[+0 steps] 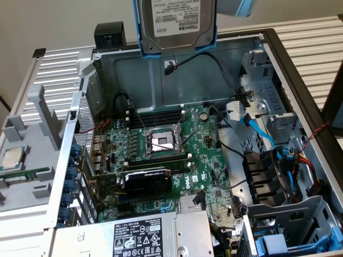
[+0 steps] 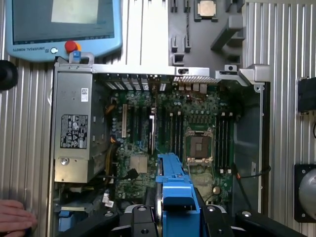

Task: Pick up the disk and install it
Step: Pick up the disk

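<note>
Disk [image 1: 174, 24] is up in the air at 12 o'clock in the exterior view, on edge, white label toward the camera with its print upside down, blue carrier frame around it. In the wrist view the gripper [image 2: 175, 219] is clamped on it: a black finger [image 2: 140, 222] on each side, the carrier's blue edge between them. The wrist points straight down into the open PC case [image 1: 187, 80].

In the case:
- motherboard [image 1: 209, 155] flat on the floor, CPU socket [image 1: 161, 142] open and bare at centre
- black expansion card [image 1: 147, 181] at 6 o'clock of the socket
- power supply [image 1: 134, 235] at 6 o'clock in the exterior view
- drive cage [image 1: 262, 107] at 3 o'clock, with blue cables [image 1: 257, 128] running past it
- blue plastic in the bay [image 1: 278, 243] at 5 o'clock

Grey tray [image 1: 32, 112] outside the case at 9 o'clock holds the processor chip [image 1: 13, 158], with the green memory stick [image 1: 24, 174] just beside it.

Room: the disk's lower edge sits above the case's far wall. A loose black cable connector [image 1: 170, 67] hangs just below it. The drive cage is well apart from the disk. In the wrist view, a teach pendant [image 2: 64, 29] lies on the ribbed table beside the case, and a person's hand [image 2: 15, 217] rests on the table near the power supply end.
</note>
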Controlling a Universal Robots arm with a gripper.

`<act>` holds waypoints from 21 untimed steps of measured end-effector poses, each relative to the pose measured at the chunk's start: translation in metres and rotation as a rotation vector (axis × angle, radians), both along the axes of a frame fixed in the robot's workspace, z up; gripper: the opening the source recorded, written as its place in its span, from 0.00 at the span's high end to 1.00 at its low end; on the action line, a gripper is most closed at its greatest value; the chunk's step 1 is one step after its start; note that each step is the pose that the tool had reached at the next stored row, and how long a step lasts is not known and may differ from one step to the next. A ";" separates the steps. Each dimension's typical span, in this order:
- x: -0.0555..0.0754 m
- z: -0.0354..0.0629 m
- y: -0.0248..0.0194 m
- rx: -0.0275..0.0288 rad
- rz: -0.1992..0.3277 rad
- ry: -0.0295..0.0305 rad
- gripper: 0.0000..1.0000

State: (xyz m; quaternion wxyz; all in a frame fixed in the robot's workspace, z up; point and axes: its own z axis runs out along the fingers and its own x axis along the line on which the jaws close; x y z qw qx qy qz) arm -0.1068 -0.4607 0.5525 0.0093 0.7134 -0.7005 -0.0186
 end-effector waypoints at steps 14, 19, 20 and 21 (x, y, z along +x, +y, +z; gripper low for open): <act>0.015 0.0043 -0.0228 -0.0001 0.000 0.0002 0.63; 0.029 0.0073 -0.0279 -0.0001 0.000 0.0013 0.63; 0.032 0.0081 -0.0287 0.0000 -0.001 0.0015 0.63; 0.035 0.0091 -0.0295 0.0000 -0.001 0.0020 0.63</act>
